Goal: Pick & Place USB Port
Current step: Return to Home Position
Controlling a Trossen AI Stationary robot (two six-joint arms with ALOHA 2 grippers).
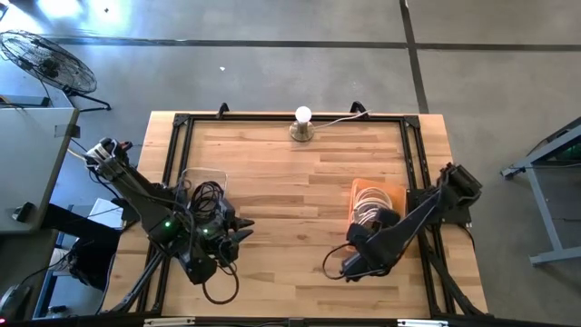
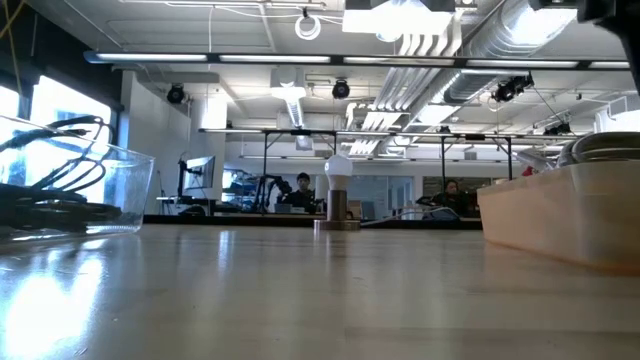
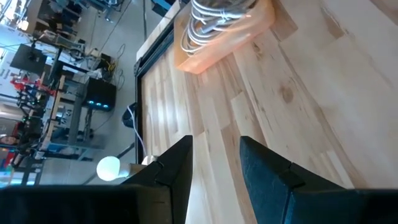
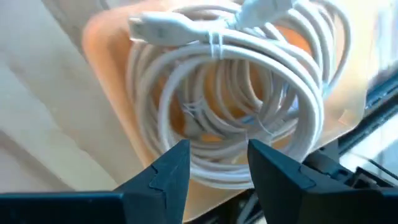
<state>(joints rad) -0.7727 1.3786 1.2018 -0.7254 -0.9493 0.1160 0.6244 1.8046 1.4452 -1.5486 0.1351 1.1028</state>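
The left gripper (image 3: 216,146) hangs high over the front left part of the wooden table (image 1: 290,209), just beside the transparent bin (image 1: 201,174). In its wrist view the two dark fingers (image 3: 177,165) stand a narrow gap apart, with only bare wood between them. From above, the left arm overlaps the bin's near side, so only part of the tangled black cable (image 1: 207,193) inside can be made out. In the low view the bin is cut off at the picture's left edge. The right gripper (image 4: 219,152) hovers over the orange bin (image 1: 392,189) at the table's right side, its fingers likewise slightly parted and holding nothing. Below them lies a coiled white cable (image 4: 236,93), tied with a thin band, and a pale plug shows at the coil's edge. From above, the folded right arm covers the bin's front half, and the gripper itself is hard to pick out against the dark arm. At table height the orange bin runs out of the picture on the right, showing only grey coils above its rim, and neither gripper appears there. A lamp (image 1: 302,123) with a round white bulb stands at the table's far edge. A person (image 2: 303,187) sits far off in the room, too small to tell more.
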